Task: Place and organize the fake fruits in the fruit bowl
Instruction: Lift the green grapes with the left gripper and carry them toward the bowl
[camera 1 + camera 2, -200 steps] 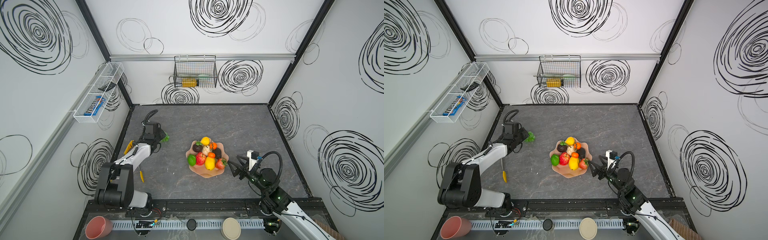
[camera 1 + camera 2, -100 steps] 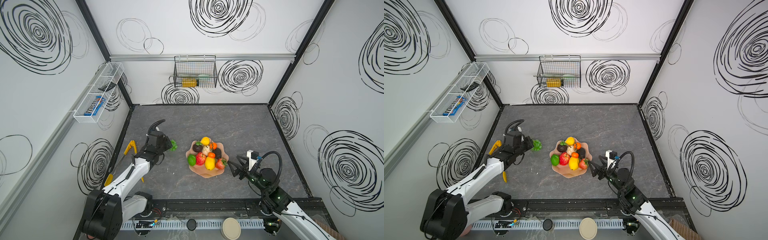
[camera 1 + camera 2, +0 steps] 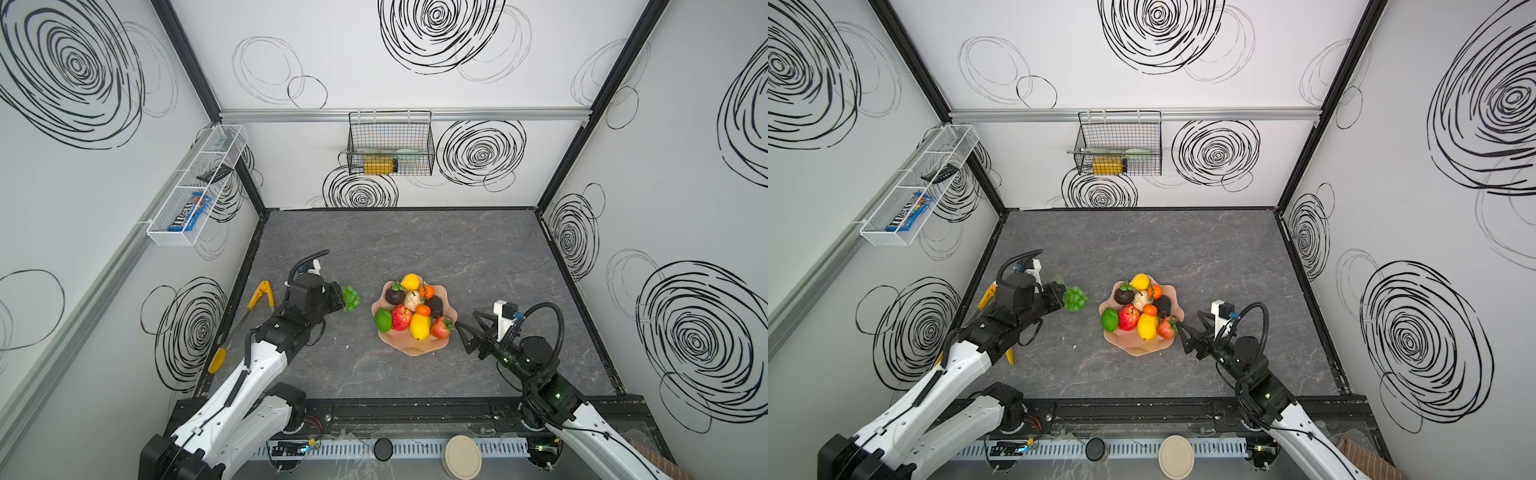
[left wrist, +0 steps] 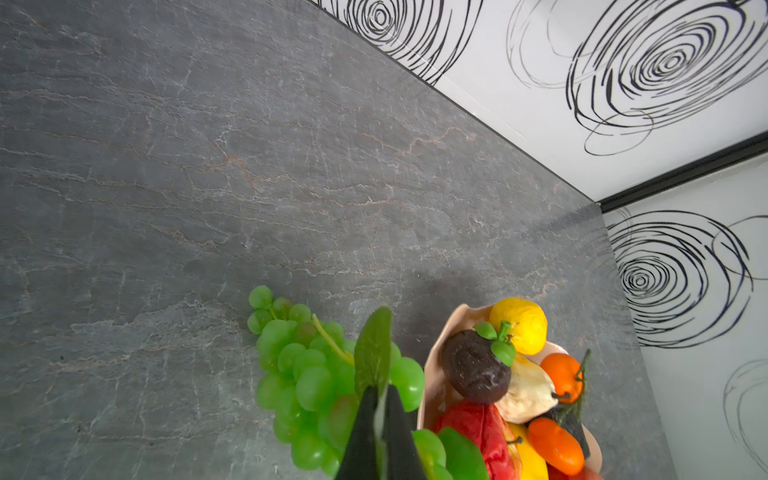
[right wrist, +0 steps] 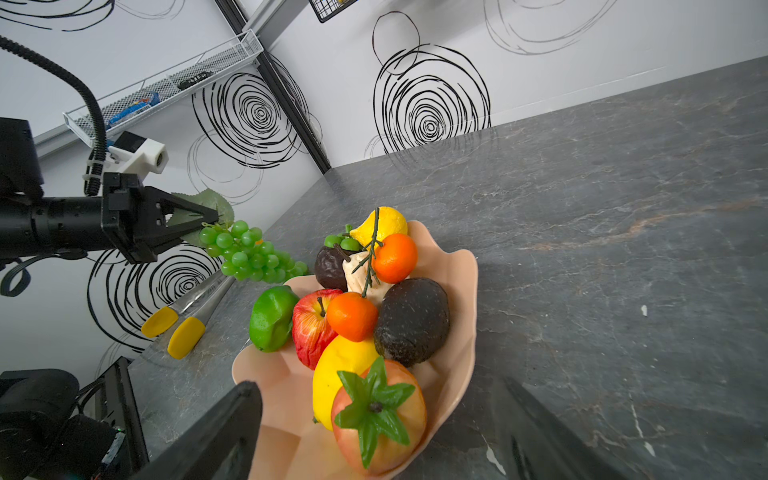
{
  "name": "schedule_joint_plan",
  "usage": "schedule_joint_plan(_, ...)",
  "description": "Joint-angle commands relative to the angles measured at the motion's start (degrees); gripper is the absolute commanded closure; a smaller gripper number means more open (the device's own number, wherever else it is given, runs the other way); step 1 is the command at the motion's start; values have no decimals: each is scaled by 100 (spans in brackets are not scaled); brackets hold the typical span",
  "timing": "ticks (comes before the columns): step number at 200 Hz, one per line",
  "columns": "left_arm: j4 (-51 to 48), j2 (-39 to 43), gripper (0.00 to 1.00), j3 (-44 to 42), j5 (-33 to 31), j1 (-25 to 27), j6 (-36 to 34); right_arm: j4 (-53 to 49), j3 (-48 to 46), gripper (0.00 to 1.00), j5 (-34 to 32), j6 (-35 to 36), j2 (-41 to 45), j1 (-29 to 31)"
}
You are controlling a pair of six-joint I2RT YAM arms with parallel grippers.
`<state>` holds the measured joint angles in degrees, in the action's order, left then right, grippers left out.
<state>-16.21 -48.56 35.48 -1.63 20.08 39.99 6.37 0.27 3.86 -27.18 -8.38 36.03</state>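
In the last second the left gripper (image 3: pixel 341 297) has travelled from the left edge of the table toward the middle, and the bunch of grapes (image 3: pixel 350 298) came with it. The grapes are now left of centre in both top views, just beside the left rim of the fruit bowl (image 3: pixel 415 351) but not yet over it. In the left wrist view this gripper is pressed together on the green leaf (image 4: pixel 374 353) at the top of the bunch, and the grapes hang from it, seemingly off the table. The right gripper (image 3: pixel 465 321) has not moved. It waits right of the bowl, close to the tomato-like fruit, spread wide and with nothing in it.

I see no other fruit on the table, so I judge the task is near its end: the grapes must only go over the rim and be put down.

The bowl already holds:
- two lemons (image 3: pixel 410 281)
- a mangosteen (image 3: pixel 395 295)
- a pear (image 3: pixel 412 300)
- two oranges (image 3: pixel 426 291)
- an avocado (image 3: pixel 436 306)
- a lime (image 3: pixel 383 319)
- an apple (image 3: pixel 401 317)
- the tomato-like fruit

Its lower part in the picture is still bare.

The wire basket (image 3: pixel 390 120) on the back wall holds something yellow. The white shelf (image 3: pixel 170 239) at upper left holds a candy packet (image 3: pixel 189 212) and a dark thing that I cannot identify.
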Motion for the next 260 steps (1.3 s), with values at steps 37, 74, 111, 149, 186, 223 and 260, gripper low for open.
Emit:
schedule_joint_plan(37,-821,433,100,947,-492,865,132,207,-73,10,19,2,-39,-22)
schedule_joint_plan(74,-1138,335,100,1480,-675,1574,167,198,-71,10,2,11,-37,-26)
schedule_joint_plan(111,-1476,58,100,2062,-842,2243,36,198,-64,10,-23,38,-40,-26)
schedule_joint_plan(149,-1576,-234,100,2324,-945,2882,36,181,-56,10,-32,61,-39,-26)
schedule_joint_plan(186,-1570,-511,100,2505,-1151,3475,-74,174,-47,10,-49,56,-30,-26)
schedule_joint_plan(223,-1707,-853,100,2551,-1175,3793,-311,146,-45,9,-53,70,-13,-27)
schedule_joint_plan(260,-1870,-1101,100,2564,-1327,3924,-447,133,-36,9,-73,65,1,-26)
